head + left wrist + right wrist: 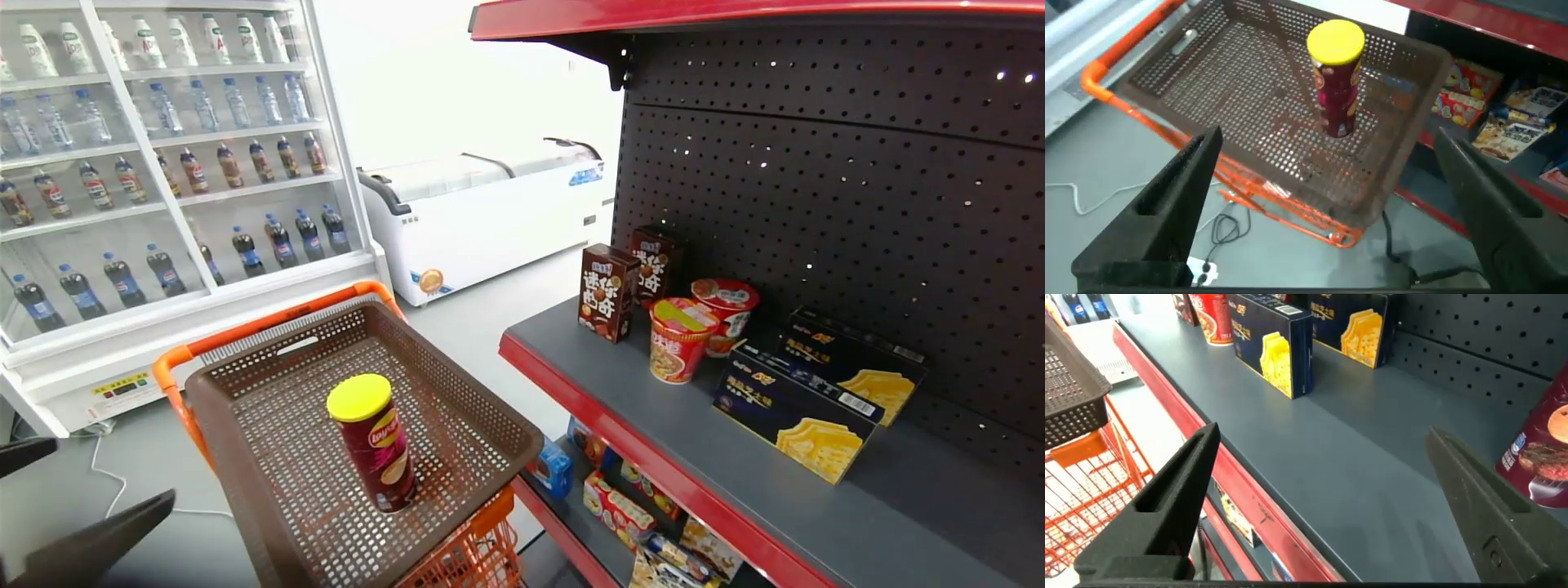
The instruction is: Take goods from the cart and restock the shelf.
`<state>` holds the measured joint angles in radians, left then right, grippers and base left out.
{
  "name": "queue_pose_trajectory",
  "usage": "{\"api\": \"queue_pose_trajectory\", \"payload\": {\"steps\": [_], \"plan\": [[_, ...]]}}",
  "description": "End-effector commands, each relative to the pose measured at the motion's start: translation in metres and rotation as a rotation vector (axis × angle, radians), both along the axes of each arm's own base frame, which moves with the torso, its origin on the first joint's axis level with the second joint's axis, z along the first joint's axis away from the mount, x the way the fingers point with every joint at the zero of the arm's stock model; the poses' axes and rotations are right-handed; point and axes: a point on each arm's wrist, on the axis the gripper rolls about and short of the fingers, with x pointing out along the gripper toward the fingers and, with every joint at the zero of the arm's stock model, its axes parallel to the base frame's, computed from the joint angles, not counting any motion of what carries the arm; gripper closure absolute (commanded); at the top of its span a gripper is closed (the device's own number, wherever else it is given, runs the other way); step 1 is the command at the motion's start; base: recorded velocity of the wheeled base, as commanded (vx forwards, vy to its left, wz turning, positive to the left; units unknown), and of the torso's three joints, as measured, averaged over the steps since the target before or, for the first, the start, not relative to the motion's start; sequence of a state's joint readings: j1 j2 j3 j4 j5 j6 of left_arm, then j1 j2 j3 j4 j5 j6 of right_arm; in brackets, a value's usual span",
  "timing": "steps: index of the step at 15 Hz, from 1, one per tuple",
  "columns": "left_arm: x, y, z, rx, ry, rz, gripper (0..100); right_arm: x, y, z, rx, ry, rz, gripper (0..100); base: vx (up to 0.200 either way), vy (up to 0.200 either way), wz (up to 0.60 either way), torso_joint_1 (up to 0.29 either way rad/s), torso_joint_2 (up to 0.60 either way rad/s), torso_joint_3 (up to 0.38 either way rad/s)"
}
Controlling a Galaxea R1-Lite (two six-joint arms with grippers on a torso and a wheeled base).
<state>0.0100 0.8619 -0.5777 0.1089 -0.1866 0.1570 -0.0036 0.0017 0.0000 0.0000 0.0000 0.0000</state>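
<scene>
A maroon chips can with a yellow lid (371, 441) (1335, 77) stands upright in the brown perforated basket (457, 367) (1208, 73) on top of the orange cart (261, 320). My left gripper (65, 494) (1331, 220) hangs open in front of the basket's near rim, short of the can, with nothing between its fingers. Over the grey shelf deck (735, 457) (1372, 482) my right gripper (1327, 514) is open and holds nothing. Another maroon can (1547, 441) stands on the deck just beyond one of its fingers.
The shelf holds two brown boxes (608, 292), two cup noodles (679, 339) and two dark blue boxes (796, 412) (1274, 347) against the pegboard. Snack packs (616, 506) fill the lower shelf. A drinks fridge (163, 163) and a chest freezer (482, 212) stand behind the cart.
</scene>
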Motion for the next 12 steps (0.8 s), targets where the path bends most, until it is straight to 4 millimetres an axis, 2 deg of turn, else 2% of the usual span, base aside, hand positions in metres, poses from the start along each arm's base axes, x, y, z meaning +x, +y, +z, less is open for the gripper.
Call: {"api": "queue_pose_trajectory", "payload": {"steps": [1, 2, 3, 5, 8, 12], "plan": [[0.066, -0.002, -0.047, -0.022, 0.203, -0.041, 0, 0.000, 0.000, 0.000, 0.000, 0.000, 0.001, 0, 0.000, 0.000, 0.00, 0.000, 0.00, 0.000], [0.071, -0.003, -0.052, -0.027, 0.194, -0.046, 0, 0.000, 0.000, 0.000, 0.000, 0.000, 0.001, 0, 0.000, 0.000, 0.00, 0.000, 0.00, 0.000], [0.088, -0.007, -0.074, -0.034, 0.170, -0.072, 0, 0.000, 0.000, 0.000, 0.000, 0.000, 0.001, 0, 0.000, 0.000, 0.00, 0.000, 0.00, 0.000], [0.106, -0.012, -0.103, -0.032, 0.169, -0.100, 0, 0.000, 0.000, 0.000, 0.000, 0.000, 0.001, 0, 0.000, 0.000, 0.00, 0.000, 0.00, 0.000], [0.125, -0.024, -0.125, -0.032, 0.159, -0.148, 0, 0.000, 0.000, 0.000, 0.000, 0.000, 0.001, 0, 0.000, 0.000, 0.00, 0.000, 0.00, 0.000], [0.144, -0.025, -0.147, -0.032, 0.182, -0.143, 0, 0.000, 0.000, 0.000, 0.000, 0.000, 0.001, 0, 0.000, 0.000, 0.00, 0.000, 0.00, 0.000]]}}
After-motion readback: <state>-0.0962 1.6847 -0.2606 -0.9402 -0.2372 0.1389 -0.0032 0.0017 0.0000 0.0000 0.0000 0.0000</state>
